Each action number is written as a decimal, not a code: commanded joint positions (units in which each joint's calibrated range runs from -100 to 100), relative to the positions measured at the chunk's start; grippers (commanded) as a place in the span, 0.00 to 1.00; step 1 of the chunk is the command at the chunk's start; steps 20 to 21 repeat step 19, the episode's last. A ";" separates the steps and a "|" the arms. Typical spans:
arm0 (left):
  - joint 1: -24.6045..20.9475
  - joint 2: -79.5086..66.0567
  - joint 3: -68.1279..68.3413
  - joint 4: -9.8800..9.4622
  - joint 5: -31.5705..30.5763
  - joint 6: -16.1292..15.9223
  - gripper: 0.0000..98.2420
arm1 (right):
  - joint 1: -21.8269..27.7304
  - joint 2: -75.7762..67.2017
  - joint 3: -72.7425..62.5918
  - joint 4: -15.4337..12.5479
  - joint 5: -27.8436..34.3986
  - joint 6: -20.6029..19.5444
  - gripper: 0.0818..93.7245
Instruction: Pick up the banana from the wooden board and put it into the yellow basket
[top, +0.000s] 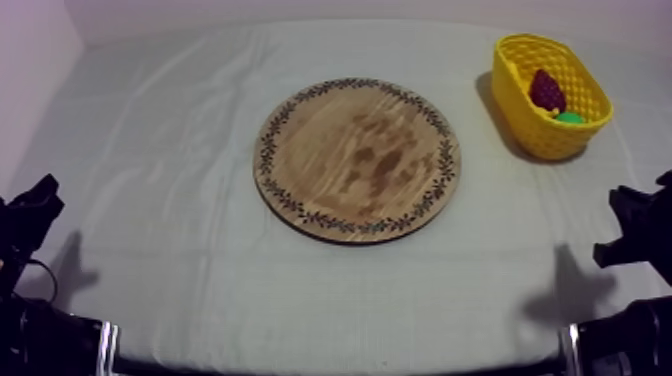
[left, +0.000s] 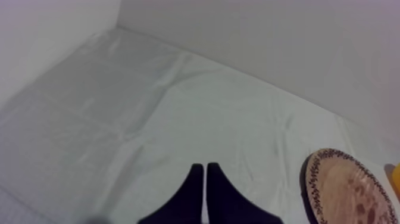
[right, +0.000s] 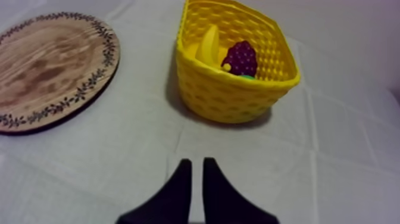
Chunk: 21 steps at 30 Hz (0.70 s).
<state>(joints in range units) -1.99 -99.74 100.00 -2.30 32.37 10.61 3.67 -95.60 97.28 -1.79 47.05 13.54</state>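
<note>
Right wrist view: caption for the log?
Banana and grapes in the yellow basket beside the wooden board; right gripper shut, nearby.

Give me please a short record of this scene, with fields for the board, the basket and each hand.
board: wooden board, nothing on it
basket: yellow basket, beside the board; holds the banana, grapes and a partly hidden green fruit
left hand: left hand shut, empty
right hand: right hand shut, empty, pointing toward the basket
task state: banana already in the basket
</note>
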 joint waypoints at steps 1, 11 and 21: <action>0.00 0.00 0.00 -0.02 -0.04 0.00 0.00 | -0.01 -0.04 0.92 0.56 -3.53 -5.35 0.03; 0.00 0.00 0.00 -0.02 -0.04 -0.04 0.00 | 0.26 -0.07 2.45 0.55 -10.25 -2.80 0.01; 0.00 0.00 0.00 -0.02 -0.04 -0.04 0.00 | 0.38 -0.15 2.50 0.55 -10.42 -1.86 0.01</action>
